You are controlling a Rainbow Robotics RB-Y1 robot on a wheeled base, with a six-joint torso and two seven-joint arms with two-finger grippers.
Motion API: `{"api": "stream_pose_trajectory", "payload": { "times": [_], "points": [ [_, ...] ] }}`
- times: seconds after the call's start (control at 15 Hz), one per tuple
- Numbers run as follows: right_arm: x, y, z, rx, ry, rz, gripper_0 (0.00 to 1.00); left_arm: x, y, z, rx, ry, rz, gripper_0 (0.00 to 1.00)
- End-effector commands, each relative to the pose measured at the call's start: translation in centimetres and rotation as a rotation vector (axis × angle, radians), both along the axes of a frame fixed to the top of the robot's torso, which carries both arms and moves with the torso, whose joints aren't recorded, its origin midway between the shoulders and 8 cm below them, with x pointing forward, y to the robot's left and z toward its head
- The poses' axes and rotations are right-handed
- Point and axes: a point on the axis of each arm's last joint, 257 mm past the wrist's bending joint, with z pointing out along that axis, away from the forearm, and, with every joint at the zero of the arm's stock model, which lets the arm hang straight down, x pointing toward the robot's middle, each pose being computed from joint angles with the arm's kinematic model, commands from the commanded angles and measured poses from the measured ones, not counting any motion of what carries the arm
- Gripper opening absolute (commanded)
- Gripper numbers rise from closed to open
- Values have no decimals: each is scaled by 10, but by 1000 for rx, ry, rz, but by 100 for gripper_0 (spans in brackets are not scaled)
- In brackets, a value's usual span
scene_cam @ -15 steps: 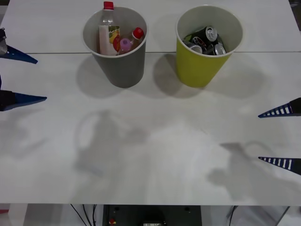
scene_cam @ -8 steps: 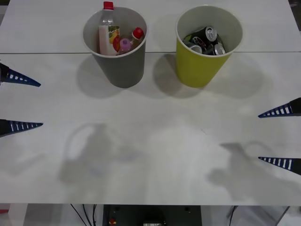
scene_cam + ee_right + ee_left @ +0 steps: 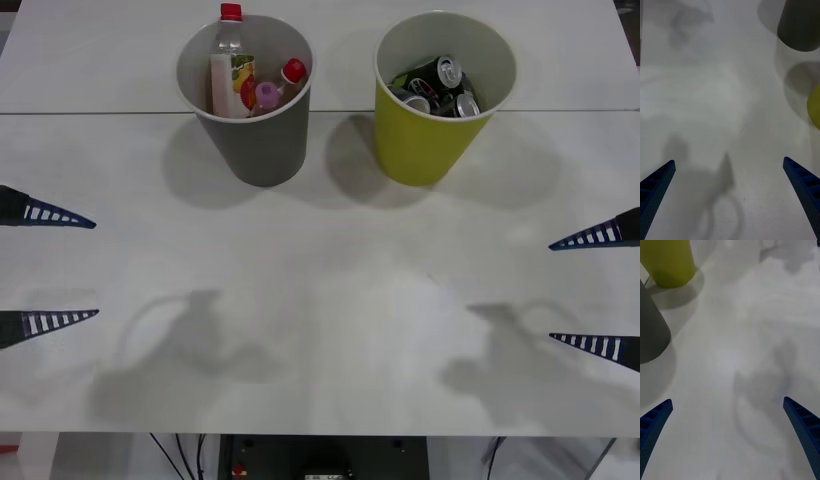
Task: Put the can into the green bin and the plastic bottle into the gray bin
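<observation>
With both arms pulled out to the table's sides, the left gripper (image 3: pixel 55 268) sits at the left edge, blue ribbed fingers (image 3: pixel 60 216) spread wide, holding nothing. Right gripper (image 3: pixel 595 290) sits at the right edge, fingers (image 3: pixel 590 238) likewise spread, nothing between them.

Gray bin (image 3: pixel 245 95) stands ahead of the left gripper and off to its inner side, well apart from it. Plastic bottle (image 3: pixel 230 60) stands upright inside the gray bin against its far-left wall, red cap poking above the rim. A pink-capped bottle (image 3: pixel 266 95) and a second red cap (image 3: pixel 293 70) lie beside it in the same bin.

Green bin (image 3: pixel 443 95) stands ahead of the right gripper, toward its inner side, also well apart. Cans (image 3: pixel 440 85) lie piled inside it, below the rim. The two bins are near each other, not touching.

White table (image 3: pixel 330 300) between the two grippers is bare, open room across the whole near half. Only gripper shadows fall there.

Left wrist view: fingers (image 3: pixel 655 423) wide apart over bare table, gray bin (image 3: pixel 651 333) wall and green bin (image 3: pixel 668 260) base ahead. Right wrist view: fingers (image 3: pixel 657 187) wide apart, gray bin (image 3: pixel 799 24) and a sliver of green bin (image 3: pixel 814 107) ahead.
</observation>
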Motion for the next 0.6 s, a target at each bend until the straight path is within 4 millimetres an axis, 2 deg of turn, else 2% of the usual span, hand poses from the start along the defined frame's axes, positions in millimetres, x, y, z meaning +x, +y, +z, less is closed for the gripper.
{"api": "stream_pose_trajectory", "payload": {
  "times": [0.07,0.6],
  "points": [
    [0,0,0,0,0,0,100,-8,-2,-9,3,-2,-14,100],
    [0,0,0,0,0,0,100,-30,-3,-18,40,-1,-39,100]
  ]
}}
